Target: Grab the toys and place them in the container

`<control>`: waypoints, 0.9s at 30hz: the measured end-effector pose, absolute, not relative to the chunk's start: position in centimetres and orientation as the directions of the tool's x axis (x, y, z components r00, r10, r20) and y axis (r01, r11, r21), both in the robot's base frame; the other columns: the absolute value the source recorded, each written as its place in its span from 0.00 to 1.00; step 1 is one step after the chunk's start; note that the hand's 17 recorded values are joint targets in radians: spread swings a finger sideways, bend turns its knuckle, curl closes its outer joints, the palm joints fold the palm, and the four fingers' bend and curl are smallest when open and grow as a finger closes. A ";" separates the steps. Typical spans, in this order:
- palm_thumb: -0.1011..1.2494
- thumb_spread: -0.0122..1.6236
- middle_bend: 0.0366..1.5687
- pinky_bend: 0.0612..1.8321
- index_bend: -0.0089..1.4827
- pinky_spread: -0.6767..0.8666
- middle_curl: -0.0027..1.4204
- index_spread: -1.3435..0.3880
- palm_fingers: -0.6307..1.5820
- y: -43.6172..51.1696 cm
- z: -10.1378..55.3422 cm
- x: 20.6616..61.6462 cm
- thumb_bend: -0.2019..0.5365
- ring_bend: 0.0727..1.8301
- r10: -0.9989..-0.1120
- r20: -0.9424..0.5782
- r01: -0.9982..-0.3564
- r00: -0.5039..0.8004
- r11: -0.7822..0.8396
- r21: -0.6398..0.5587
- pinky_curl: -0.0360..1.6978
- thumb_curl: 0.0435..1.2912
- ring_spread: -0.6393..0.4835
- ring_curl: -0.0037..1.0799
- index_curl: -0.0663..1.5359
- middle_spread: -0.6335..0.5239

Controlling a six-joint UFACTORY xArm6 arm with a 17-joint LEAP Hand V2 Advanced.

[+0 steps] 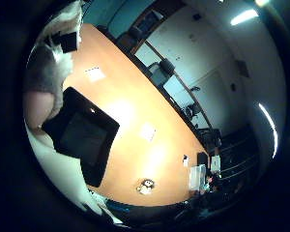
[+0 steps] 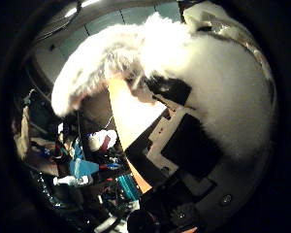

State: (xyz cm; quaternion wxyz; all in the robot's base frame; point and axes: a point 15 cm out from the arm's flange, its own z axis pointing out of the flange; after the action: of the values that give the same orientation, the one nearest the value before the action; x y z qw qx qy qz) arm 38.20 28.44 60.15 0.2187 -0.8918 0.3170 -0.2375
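A white fluffy plush toy fills much of the thumb side view, pressed close to the palm. My right hand has its black and white fingers curled round it, and it hangs well above the orange table. The toy's fur and a pink patch also show at the edge of the little finger side view. Below, a black square container stands on the table, with nothing visible inside. A small pale toy lies on the table near its edge, away from the container.
Two white sheets lie on the table. Office chairs line its far side. A clear box and small items sit at the table's end. Teal and white clutter stands beside the table.
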 end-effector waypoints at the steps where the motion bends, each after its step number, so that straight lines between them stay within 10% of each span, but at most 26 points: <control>1: 0.60 0.66 0.59 0.44 0.29 0.14 0.42 0.51 0.62 28.2 60.0 38.4 0.24 0.62 -0.672 0.286 -0.467 0.683 -0.703 -0.537 0.45 0.29 0.30 0.53 0.41 0.32; 27: 0.44 0.64 0.28 0.34 0.14 0.59 0.32 0.52 0.39 30.0 48.4 38.7 0.23 0.43 -0.613 0.246 -0.529 0.751 -0.781 -0.331 0.41 0.20 0.37 0.38 0.31 0.39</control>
State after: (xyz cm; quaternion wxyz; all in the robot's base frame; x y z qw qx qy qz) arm 38.74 30.03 48.40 0.1212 -0.9277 0.3079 -0.1729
